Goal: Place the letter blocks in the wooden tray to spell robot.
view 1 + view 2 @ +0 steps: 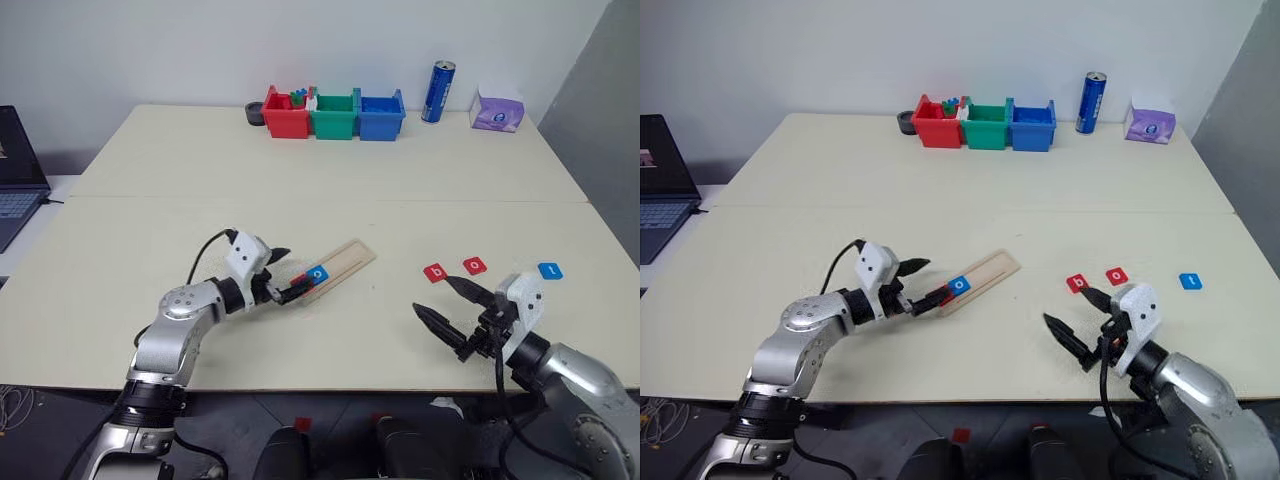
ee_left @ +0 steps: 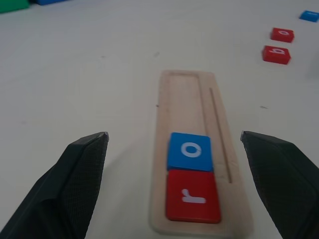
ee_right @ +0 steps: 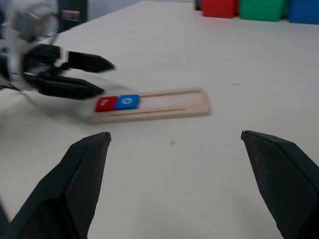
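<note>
With both my left gripper [image 1: 283, 274] and right gripper [image 1: 450, 312] spread wide and empty, I am eyeing the red b block [image 1: 434, 272] lying flat on the tabletop [image 1: 330, 170] beyond the wooden tray [image 2: 192, 94], judging it light, rigid, thin, best pinched across opposite edges.

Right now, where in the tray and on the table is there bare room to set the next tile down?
The tray is bare beyond the blue o, which sits next to the red r. The table is bare between tray and bins. It is crowded near the b, red o and t, by the open right end effector.
</note>
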